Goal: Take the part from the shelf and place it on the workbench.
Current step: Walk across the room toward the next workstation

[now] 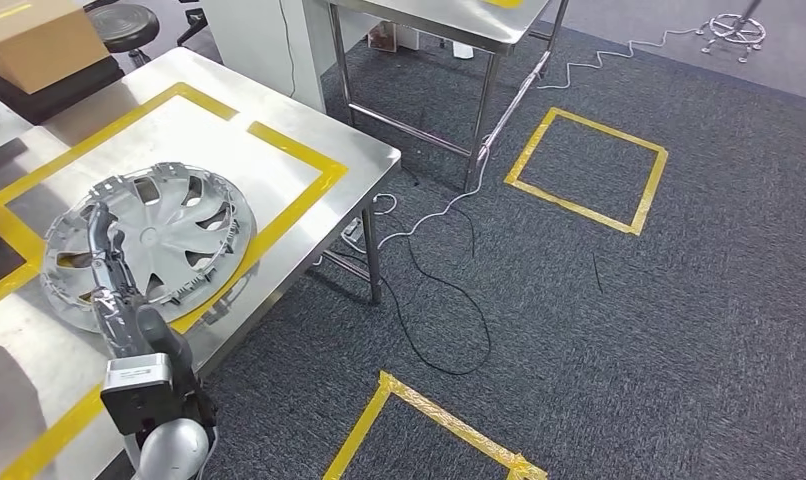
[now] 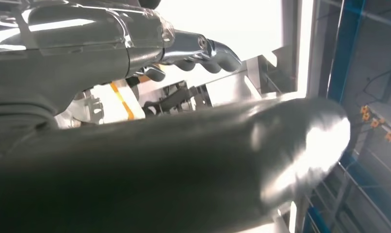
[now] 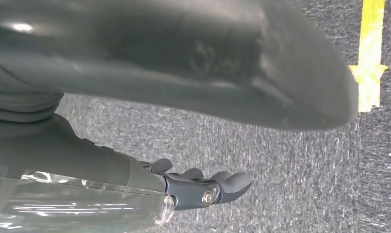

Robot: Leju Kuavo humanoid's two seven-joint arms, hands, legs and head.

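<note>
Closest to me was my left hand point(image 1: 107, 262), reaching over the hubcap point(image 1: 149, 245), which sat on the steel workbench point(image 1: 309, 140) on the left, overlapping the yellow tape outline point(image 1: 289, 145). Honestly couldn't tell if my fingers were gripping the rim or just resting on it. If I was letting go, I figured the trick was spreading the fingers wide and lifting straight up so the part wouldn't slide toward the near edge. Right hand point(image 3: 203, 187) hung over the grey carpet point(image 3: 281, 160), fingers loosely curled in, holding nothing. No readable brand or writing anywhere, cardboard box point(image 1: 34, 40) at the far left included.
</note>
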